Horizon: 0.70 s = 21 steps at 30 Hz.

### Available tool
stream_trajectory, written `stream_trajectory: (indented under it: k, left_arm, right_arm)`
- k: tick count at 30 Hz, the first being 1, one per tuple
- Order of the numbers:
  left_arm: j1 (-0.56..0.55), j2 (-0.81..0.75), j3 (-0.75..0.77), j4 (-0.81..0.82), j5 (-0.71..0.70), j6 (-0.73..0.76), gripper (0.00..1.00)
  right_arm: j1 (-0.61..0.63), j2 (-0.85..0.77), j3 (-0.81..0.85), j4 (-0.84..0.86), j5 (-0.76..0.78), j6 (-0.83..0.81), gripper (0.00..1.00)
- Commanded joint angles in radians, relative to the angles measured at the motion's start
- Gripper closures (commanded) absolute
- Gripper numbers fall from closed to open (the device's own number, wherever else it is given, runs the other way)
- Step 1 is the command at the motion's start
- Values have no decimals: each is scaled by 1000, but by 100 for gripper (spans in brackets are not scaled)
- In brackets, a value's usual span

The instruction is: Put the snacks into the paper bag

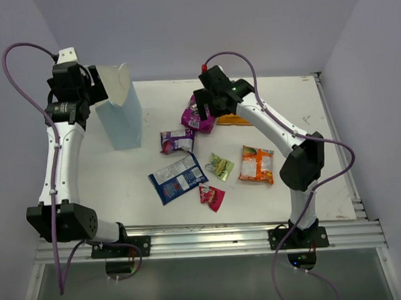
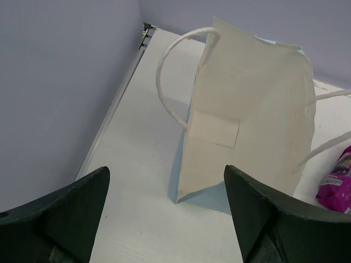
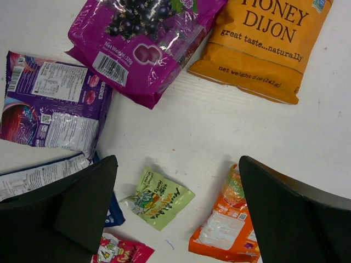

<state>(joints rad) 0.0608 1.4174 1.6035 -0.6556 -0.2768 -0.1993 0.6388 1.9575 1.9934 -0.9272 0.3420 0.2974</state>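
Note:
The paper bag stands upright at the back left; in the left wrist view it shows its pale side and twisted handles. My left gripper is open and empty, just left of the bag. My right gripper is open and empty, hovering above the snacks. Under it lie a magenta packet, a large orange packet, a purple packet, a green-yellow packet, an orange-and-white packet, a blue-and-white packet and a red packet.
The white table has a metal rail along its right edge and walls at the back and left. The magenta packet also shows at the right edge of the left wrist view.

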Motion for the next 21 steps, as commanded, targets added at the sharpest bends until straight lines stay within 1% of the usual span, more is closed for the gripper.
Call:
stream_trajectory:
  k: [1,5,8,13,17,19,20,21]
  left_arm:
    - [25,18,-20,76,36,-3,11]
    - [46,40,-30,93,42,-8,15]
    - [50,55,-40,99,34,-12,20]
    - [54,72,-65,122,50,-15,23]
    - [59,86,-89,139,53,-15,30]
    - [60,89,-94,148,53,-15,40]
    - [63,89,-99,155,51,-15,52]
    - [66,92,-100,159,50,-15,56]
  right_arm:
    - [-16,1,42,22,-24,-10,3]
    - [-24,7,51,24,-24,-18,3]
    - [-28,12,59,24,-24,-23,3]
    - [-34,18,68,27,-17,-24,2]
    - [-45,35,81,27,-24,-20,2]
    - [-51,41,87,25,-29,-14,2]
    - [-60,50,88,28,-31,-12,2]
    - [-65,53,91,30,-37,-6,2]
